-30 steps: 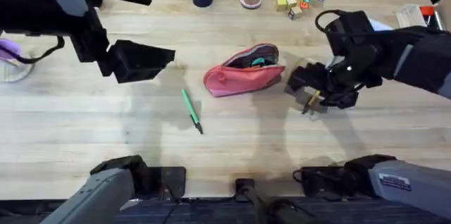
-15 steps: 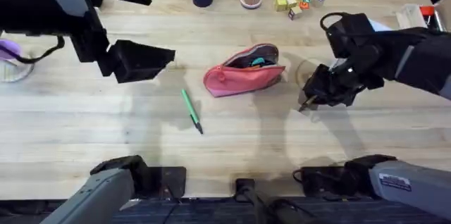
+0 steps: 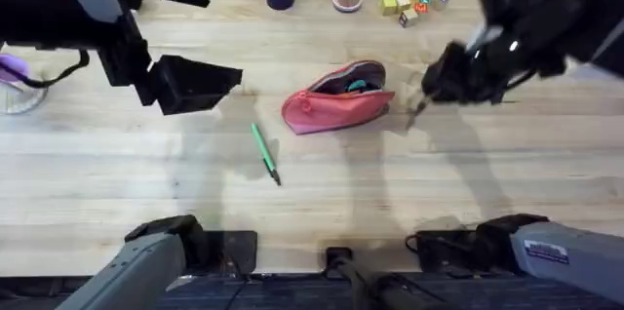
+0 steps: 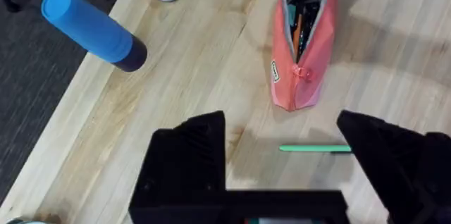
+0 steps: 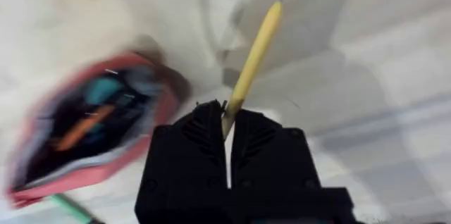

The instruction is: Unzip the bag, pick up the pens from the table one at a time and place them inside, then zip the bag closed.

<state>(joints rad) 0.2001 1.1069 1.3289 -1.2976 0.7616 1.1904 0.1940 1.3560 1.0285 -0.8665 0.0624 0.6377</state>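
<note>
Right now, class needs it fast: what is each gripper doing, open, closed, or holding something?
Left gripper: open, holding nothing, above the table beside the green pen.
Right gripper: closed on the yellow pen, near the open bag.

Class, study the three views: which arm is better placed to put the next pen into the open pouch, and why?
The right. Its tool is shut on the yellow pen, lifted beside the unzipped bag. The left tool is open and empty, off to the bag's other side, with the green pen on the table.

overhead looking down, wrist views closer, perhaps sharing bag (image 3: pixel 338 101)
</note>
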